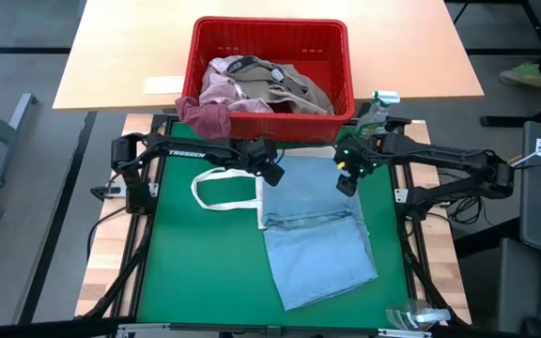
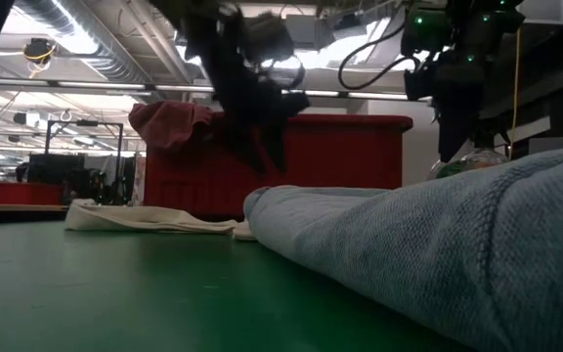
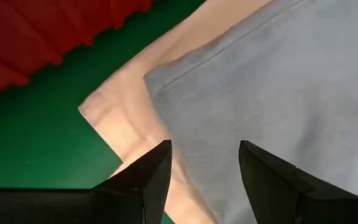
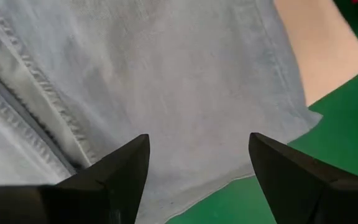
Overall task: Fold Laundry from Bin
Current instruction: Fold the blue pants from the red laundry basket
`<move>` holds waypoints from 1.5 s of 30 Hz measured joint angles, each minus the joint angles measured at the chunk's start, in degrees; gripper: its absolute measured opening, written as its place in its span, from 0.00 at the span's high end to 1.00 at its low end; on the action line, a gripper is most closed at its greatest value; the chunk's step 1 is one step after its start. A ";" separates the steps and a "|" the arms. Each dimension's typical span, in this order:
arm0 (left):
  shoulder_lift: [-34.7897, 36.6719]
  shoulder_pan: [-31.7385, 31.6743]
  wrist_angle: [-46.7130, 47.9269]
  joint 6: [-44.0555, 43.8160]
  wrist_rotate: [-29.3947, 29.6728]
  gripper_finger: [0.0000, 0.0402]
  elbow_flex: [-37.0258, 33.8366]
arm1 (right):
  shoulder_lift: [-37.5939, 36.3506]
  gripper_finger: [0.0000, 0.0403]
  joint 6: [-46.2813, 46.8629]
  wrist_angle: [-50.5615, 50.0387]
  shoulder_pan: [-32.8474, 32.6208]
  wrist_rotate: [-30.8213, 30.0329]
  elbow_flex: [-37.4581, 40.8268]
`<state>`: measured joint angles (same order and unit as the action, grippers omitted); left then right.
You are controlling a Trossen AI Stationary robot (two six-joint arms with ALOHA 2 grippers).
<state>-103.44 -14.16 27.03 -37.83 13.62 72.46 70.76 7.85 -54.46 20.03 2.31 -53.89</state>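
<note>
light blue garment (image 1: 313, 239): spread on the green surface (image 1: 177, 263), long axis running near to far, far edge lying under both hands.
left hand (image 1: 272, 173): fingers apart, empty, poised over the garment's far left corner, where it overlaps the white tote bag (image 1: 225, 190).
right hand (image 1: 347, 180): fingers apart, empty, over the far right corner; each hand looks about equally near its own corner.
bin (image 1: 270, 79): beyond both hands, remaining laundry (image 1: 252, 86) heaped inside.
</note>
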 joint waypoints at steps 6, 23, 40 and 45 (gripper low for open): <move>-0.07 -3.29 -12.43 -2.62 -2.25 0.55 -7.34 | 0.00 0.32 -0.87 -0.16 -0.02 -6.26 0.00; -5.50 -6.07 -22.11 -6.98 -3.27 0.55 -9.37 | 0.00 0.32 -0.91 2.38 -0.11 -7.37 4.94; -8.92 -6.20 -28.45 -5.13 -7.03 0.70 -9.34 | 0.00 0.32 -2.46 1.95 0.87 -16.04 7.72; -8.92 -6.20 -28.42 -5.15 -7.38 0.83 -9.34 | 0.00 0.32 -0.39 2.37 6.87 -13.29 7.72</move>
<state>-112.36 -20.36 -1.39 -42.98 6.24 63.11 70.76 7.46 -52.10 26.90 -10.98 -46.17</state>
